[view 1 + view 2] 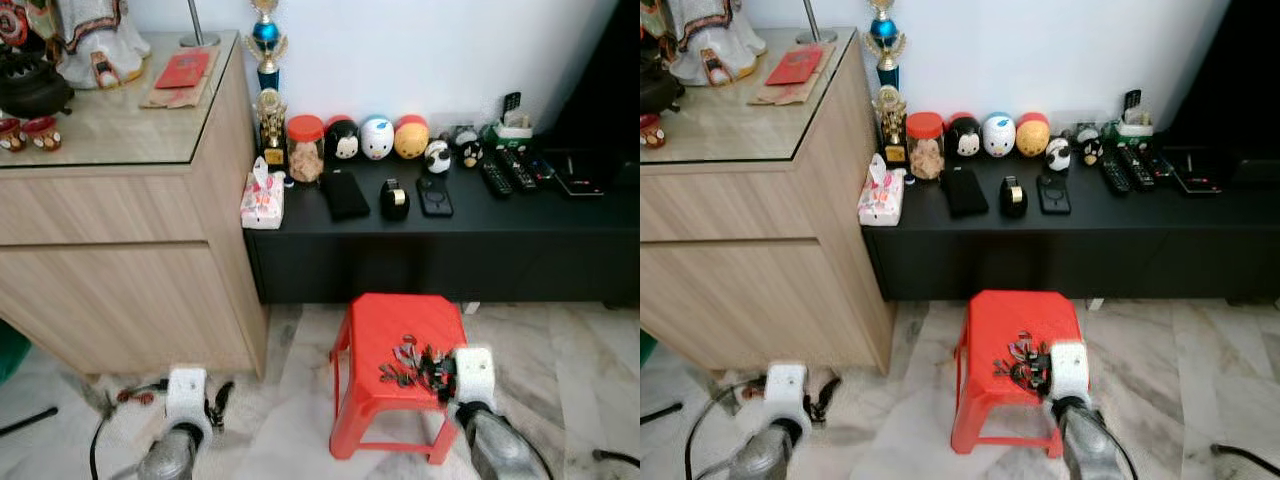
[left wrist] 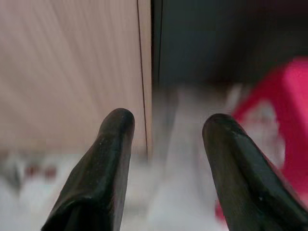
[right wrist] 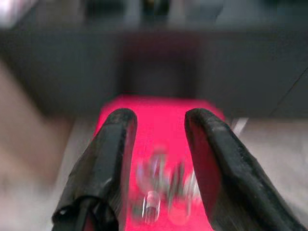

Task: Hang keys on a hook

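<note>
The keys (image 1: 408,362) are seen lying on the red stool (image 1: 372,318), just ahead of the right gripper (image 3: 159,126), whose fingers are held apart above them. The left gripper (image 2: 166,127) is likewise spread open, low beside the wooden cabinet (image 1: 120,280).

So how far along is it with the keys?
Early. Nothing looks done yet: the keys lie in a bunch on the red stool. In hand: the right gripper is open at the stool with the keys below its fingers, not yet closed on them. The left gripper is open, low beside the cabinet. Left: gripping, lifting and hanging them.
</note>
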Controlling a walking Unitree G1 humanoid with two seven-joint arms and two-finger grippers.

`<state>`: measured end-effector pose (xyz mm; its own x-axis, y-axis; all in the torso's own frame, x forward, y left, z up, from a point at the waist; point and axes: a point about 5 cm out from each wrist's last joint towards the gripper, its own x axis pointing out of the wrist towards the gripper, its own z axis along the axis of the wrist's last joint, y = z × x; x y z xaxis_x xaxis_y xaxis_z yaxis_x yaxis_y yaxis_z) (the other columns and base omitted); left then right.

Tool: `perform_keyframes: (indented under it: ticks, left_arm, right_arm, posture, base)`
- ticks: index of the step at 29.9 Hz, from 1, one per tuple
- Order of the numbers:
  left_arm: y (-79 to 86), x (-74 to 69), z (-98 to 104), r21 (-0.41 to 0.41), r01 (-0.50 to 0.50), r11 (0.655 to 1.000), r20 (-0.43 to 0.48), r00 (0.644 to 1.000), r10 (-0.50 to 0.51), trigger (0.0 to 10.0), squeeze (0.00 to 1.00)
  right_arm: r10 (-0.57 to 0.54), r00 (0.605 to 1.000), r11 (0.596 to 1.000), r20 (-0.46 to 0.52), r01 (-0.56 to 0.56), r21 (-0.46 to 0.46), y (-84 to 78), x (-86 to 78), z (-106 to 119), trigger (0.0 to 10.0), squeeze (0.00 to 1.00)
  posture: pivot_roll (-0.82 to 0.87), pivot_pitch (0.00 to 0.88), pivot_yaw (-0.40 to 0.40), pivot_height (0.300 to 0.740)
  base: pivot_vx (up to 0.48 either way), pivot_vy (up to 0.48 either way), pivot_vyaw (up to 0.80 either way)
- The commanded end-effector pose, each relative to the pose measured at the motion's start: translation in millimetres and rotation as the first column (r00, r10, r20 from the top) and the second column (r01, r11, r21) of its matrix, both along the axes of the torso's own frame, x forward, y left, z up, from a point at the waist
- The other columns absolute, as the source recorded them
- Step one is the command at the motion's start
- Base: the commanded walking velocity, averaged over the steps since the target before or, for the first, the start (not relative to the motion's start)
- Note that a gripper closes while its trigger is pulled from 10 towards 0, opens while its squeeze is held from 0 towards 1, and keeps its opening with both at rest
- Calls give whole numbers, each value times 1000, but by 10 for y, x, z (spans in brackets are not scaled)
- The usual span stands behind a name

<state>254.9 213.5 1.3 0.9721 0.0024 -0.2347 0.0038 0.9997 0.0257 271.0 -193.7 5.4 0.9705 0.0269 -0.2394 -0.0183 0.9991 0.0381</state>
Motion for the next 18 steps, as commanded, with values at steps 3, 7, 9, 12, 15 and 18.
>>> perform_keyframes:
  ticks: [3, 7, 9, 12, 15, 18]
  left_arm:
    - [-47, -24, 196, -34, -13, 999, 125, 992, 17, 10000, 0]
    - [-138, 28, 362, -14, 91, 996, 187, 978, -87, 10000, 0]
    - [-145, 57, 455, 6, 128, 992, 214, 969, -126, 10000, 0]
    - [-152, 53, 498, 9, 137, 991, 225, 965, -136, 10000, 0]
    - [-182, 63, 611, 35, 135, 990, 254, 957, -140, 10000, 0]
    - [-160, 89, 694, 30, 67, 997, 292, 954, -73, 10000, 0]
  right_arm:
    - [-119, 989, 988, 89, 109, 113, -58, 9, 158, 10000, 0]
    - [138, 981, 990, 134, -138, -9, 128, -42, 288, 10000, 0]
    - [196, 966, 980, 171, -190, -54, 163, -8, 401, 10000, 0]
    - [195, 962, 980, 188, -187, -63, 161, 36, 462, 10000, 0]
    - [189, 942, 981, 277, -166, -103, 164, 183, 678, 10000, 0]
    - [87, 928, 996, 361, -68, -64, 121, 270, 861, 10000, 0]
  posture:
    - [-132, 49, -2, 740]
    - [-150, 34, 8, 740]
    - [-157, 27, 8, 740]
    - [-147, 28, 7, 740]
    - [-125, 29, -9, 740]
    - [-140, 19, -29, 740]
  base:
    - [0, 0, 0]
    - [0, 0, 0]
    - [0, 0, 0]
    - [0, 0, 0]
    - [0, 0, 0]
    - [0, 0, 0]
